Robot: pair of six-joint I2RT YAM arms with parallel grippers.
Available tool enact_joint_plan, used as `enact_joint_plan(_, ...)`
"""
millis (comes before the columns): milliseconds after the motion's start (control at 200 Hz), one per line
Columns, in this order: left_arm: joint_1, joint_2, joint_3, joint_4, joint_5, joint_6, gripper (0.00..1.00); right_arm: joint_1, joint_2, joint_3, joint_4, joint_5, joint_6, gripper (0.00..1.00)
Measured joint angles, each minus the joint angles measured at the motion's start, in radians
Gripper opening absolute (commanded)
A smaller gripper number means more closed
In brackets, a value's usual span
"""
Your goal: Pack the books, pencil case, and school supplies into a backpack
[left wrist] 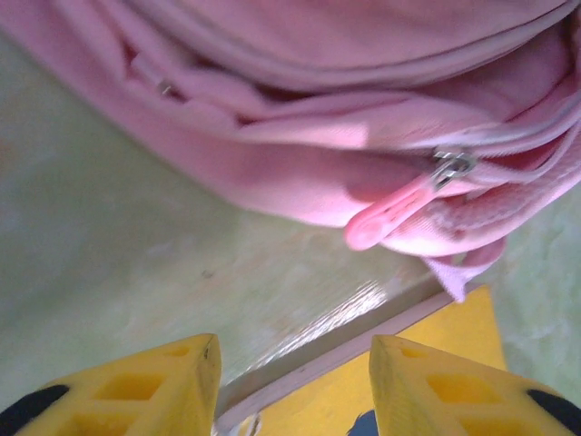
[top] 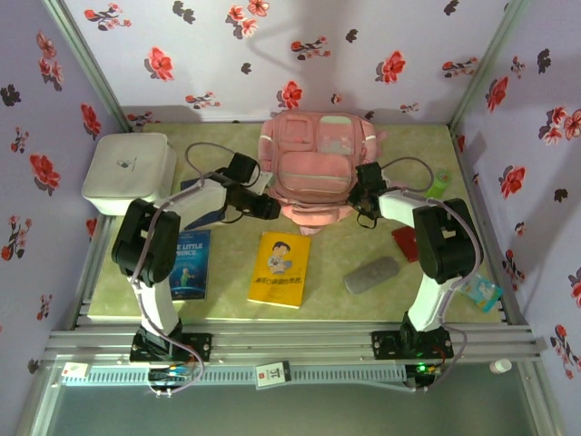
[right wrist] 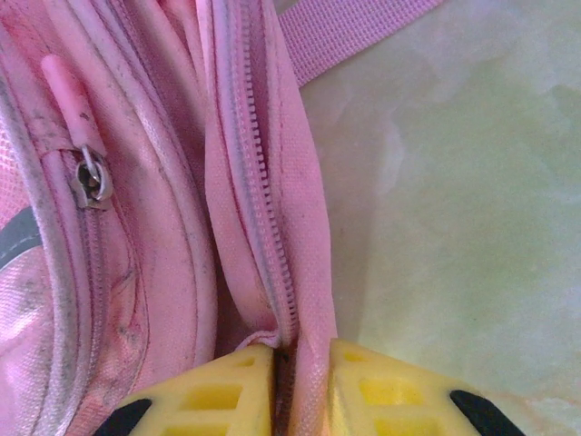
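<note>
Yellow plastic right fingers (right wrist: 213,395) clenched on pink woven backpack (right wrist: 136,272) zip edge, left fingers (left wrist: 154,391) spread, empty

Soft, even overhead light throughout, a glare streak on the tabletop (left wrist: 349,313) at lower centre, and the left wrist close-up slightly blurred.

The backpack (top: 318,168) is matt pink woven cloth, grubby at the seams, with a shiny metal zip slider (left wrist: 451,165) and a smooth rubbery pull tab (left wrist: 390,211). The fingers (right wrist: 213,400) of the right gripper (right wrist: 287,354) are matt yellow moulded plastic, and the tabletop (right wrist: 454,227) is smooth mottled green with a faint sheen.
</note>
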Motion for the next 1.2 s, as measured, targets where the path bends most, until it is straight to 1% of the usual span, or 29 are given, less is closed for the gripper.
enact_joint_plan(225, -0.018, 0.088, 0.066, 0.043, 0.075, 0.0, 0.49, 0.0, 0.0, 0.0, 0.0, -0.003, 0.0, 0.2)
enact_joint_plan(425, -0.039, 0.135, 0.11, 0.042, 0.101, 0.0, 0.46, 0.0, 0.0, 0.0, 0.0, -0.003, 0.0, 0.21)
enact_joint_plan(800, -0.041, 0.146, 0.127, 0.041, 0.121, 0.003, 0.23, 0.0, 0.002, 0.0, 0.003, -0.003, 0.0, 0.2)
enact_joint_plan(1060, -0.043, 0.143, 0.126, 0.042, 0.134, 0.011, 0.0, 0.0, 0.003, 0.0, 0.005, -0.003, 0.0, 0.2)
enact_joint_plan(1195, -0.043, 0.131, 0.116, 0.042, 0.134, 0.011, 0.0, -0.002, 0.012, 0.005, 0.008, -0.003, 0.0, 0.19)
